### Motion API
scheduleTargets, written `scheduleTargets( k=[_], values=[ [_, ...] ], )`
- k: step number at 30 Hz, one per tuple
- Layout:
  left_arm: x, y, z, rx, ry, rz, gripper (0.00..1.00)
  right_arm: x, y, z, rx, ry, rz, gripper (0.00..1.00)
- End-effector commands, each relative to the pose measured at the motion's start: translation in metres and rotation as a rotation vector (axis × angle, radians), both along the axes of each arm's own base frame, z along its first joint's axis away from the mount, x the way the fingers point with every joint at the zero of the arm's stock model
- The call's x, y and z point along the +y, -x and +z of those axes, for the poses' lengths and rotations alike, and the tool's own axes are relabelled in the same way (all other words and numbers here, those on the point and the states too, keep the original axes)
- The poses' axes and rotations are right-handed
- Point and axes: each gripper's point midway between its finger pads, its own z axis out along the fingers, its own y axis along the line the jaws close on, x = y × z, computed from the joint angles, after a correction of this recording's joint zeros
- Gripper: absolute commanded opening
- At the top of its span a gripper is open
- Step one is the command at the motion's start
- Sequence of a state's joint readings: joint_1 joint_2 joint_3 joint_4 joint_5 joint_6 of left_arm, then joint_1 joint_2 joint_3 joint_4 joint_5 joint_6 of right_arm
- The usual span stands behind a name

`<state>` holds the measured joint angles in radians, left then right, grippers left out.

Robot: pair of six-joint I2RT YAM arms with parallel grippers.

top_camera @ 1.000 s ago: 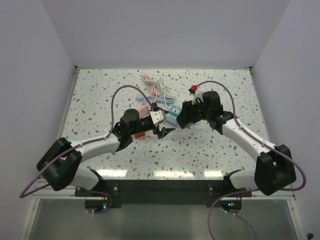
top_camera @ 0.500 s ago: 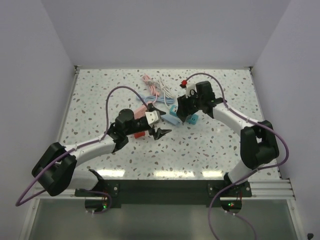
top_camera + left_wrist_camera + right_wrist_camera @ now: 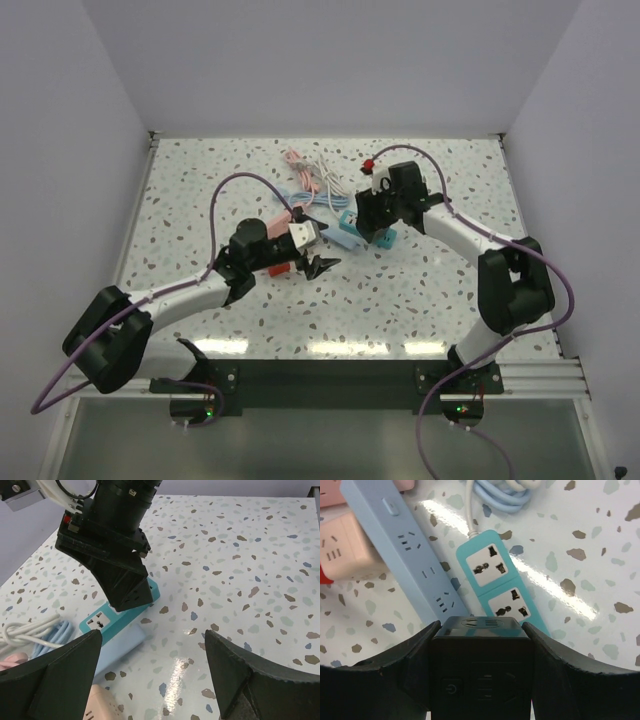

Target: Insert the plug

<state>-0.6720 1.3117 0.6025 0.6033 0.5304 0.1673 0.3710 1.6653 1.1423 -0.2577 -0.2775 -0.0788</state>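
While the speckled terrazzo table [image 3: 450, 290] spreads under both arms, your right pincer [image 3: 480, 647] hangs over the cluster of strips. It is clamped on the black plug [image 3: 480, 672], one finger flat against each side of the block. Your left pincer [image 3: 152, 640] gapes wide with nothing in it, facing the same cluster from the other side.

Just ahead of and below the right pincer lies the teal power strip [image 3: 497, 580], two universal sockets facing up. The pale blue power strip [image 3: 405, 545] runs just beside it on the left, with a pink strip [image 3: 342, 552] beyond.

The plug looks rigid, light and smooth-sided, so it will likely twist or slip under pushing force. Grip it squarely on the flat sides. The teal strip looks light too and may skate unless it is pinned.
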Motion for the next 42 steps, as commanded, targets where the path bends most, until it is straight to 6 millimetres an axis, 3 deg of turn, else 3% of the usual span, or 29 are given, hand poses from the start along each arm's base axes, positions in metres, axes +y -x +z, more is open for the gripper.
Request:
scheduleTargets(
  k=[1,8,17,26,32,42],
  values=[
    [0.008,-0.009,0.009,-0.008,0.025,0.062,0.89,-0.012,-0.024,0.022,-0.061,0.012,-0.178,0.00],
    [0.016,-0.017,0.012,-0.006,0.042,0.139,0.89,-0.027,-0.032,0.015,-0.038,-0.018,-0.416,0.00],
    [0.019,-0.017,0.014,-0.015,0.044,0.149,0.90,-0.025,-0.039,0.020,-0.050,-0.064,-0.460,0.00],
    [0.017,-0.015,0.009,-0.015,0.028,0.122,0.91,0.002,-0.036,0.012,-0.061,-0.037,-0.172,0.00],
    [0.010,-0.029,-0.004,0.065,0.001,0.153,0.91,0.005,-0.039,0.010,-0.084,0.004,-0.075,0.00],
    [0.009,-0.029,-0.008,0.080,-0.010,0.150,0.91,0.009,-0.042,0.004,-0.137,0.057,0.067,0.00]
  ],
)
